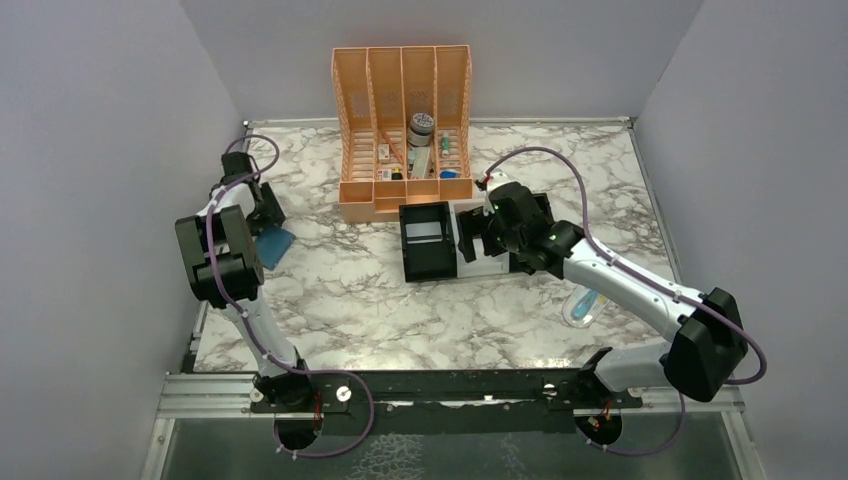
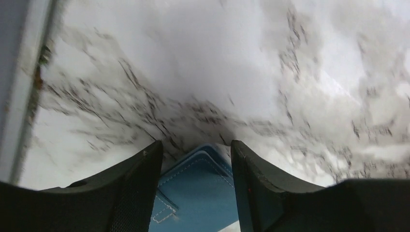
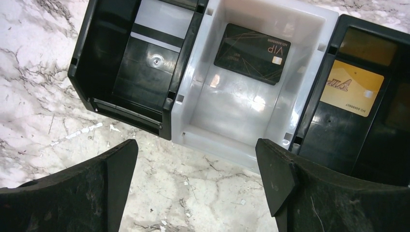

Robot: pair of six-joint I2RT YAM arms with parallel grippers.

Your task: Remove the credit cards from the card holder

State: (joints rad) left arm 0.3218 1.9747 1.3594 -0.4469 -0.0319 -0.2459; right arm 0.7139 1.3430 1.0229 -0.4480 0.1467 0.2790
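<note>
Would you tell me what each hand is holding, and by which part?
Right hand: nothing. Left hand holds the card holder at one end.

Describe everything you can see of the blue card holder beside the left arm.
The card holder is a flat mid-blue sleeve, leather-like, with pale stitching along its layered edges and a small stitched tab. It is held over the marble table near the left side, one corner pointing out between the jaws of the left gripper, which straddle it. No cards show in it.
</note>
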